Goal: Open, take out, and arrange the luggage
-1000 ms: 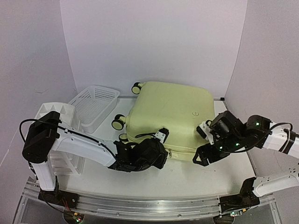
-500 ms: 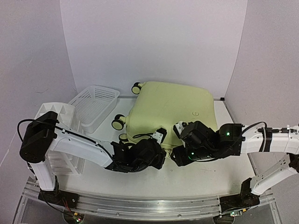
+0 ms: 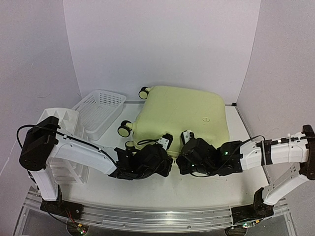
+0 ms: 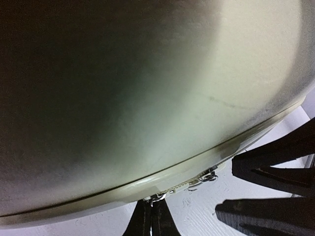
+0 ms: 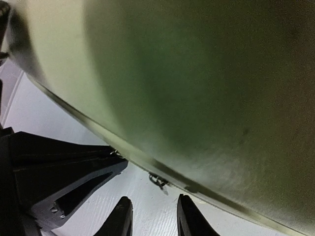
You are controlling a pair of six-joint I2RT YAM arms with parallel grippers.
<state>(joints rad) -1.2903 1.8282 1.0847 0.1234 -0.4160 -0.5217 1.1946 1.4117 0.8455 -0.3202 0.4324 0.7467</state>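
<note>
The pale yellow luggage [image 3: 182,115] lies flat and closed on the table, with its zipper seam along the near edge. My left gripper [image 3: 165,164] is at that edge; in the left wrist view its jaws [image 4: 150,219] are shut on a metal zipper pull [image 4: 153,198]. A second zipper pull [image 4: 209,177] hangs free just to the right. My right gripper [image 3: 184,164] is right beside the left one. In the right wrist view it [image 5: 155,216] is open, with that second pull [image 5: 158,181] just ahead of the gap and untouched.
A white mesh basket [image 3: 101,110] stands at the back left, and a white drawer organiser [image 3: 61,118] is beside the left arm. The luggage wheels [image 3: 124,129] point left toward the basket. The two grippers are almost touching.
My right arm has swung left from the luggage's near right corner to the front seam beside the left gripper. The left gripper has stayed at the seam.
</note>
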